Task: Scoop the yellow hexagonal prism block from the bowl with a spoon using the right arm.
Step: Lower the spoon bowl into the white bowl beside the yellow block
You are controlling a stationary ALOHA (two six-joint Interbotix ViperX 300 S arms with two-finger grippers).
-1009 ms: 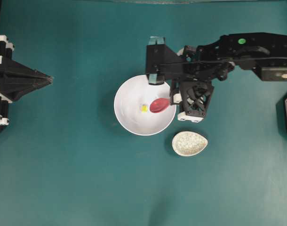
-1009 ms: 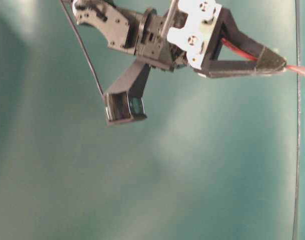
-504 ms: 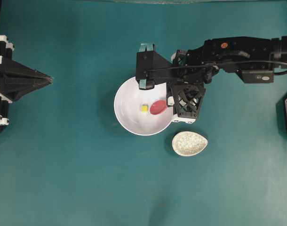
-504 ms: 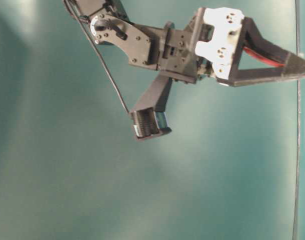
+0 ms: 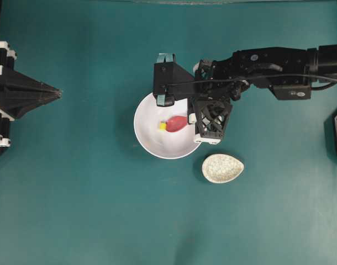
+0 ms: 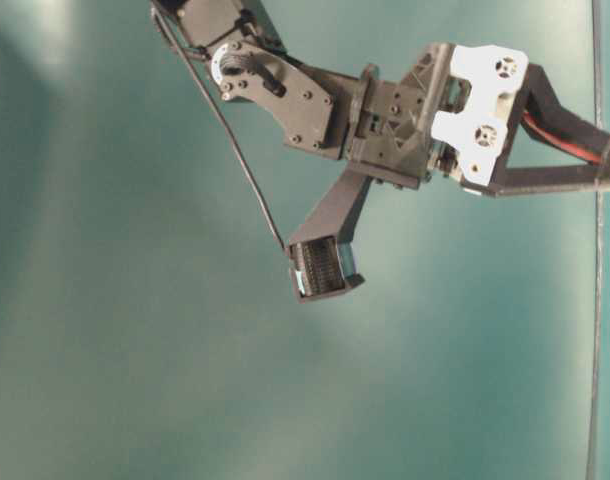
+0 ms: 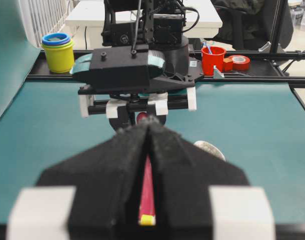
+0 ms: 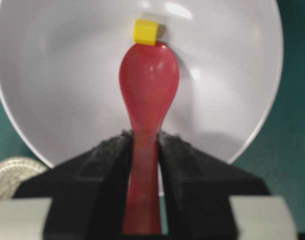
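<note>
One bowl (image 5: 152, 141), one spoon (image 5: 177, 123), one yellow block (image 5: 162, 126) — one speckled dish (image 5: 222, 168)

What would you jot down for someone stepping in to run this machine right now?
Right gripper: shut on the red spoon, by its handle, over the white bowl.
Left gripper: shut, holding nothing, parked at the table's left edge.
Yellow block: in the bowl, right at the spoon's tip, not yet in the scoop.
Speckled dish: beside the bowl.
Done: spoon brought to the block.
Left: slide under the block and lift it out.

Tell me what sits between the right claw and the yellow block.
Only the red spoon: right claw clamps its handle, scoop tip meets the yellow block, right wrist view.
</note>
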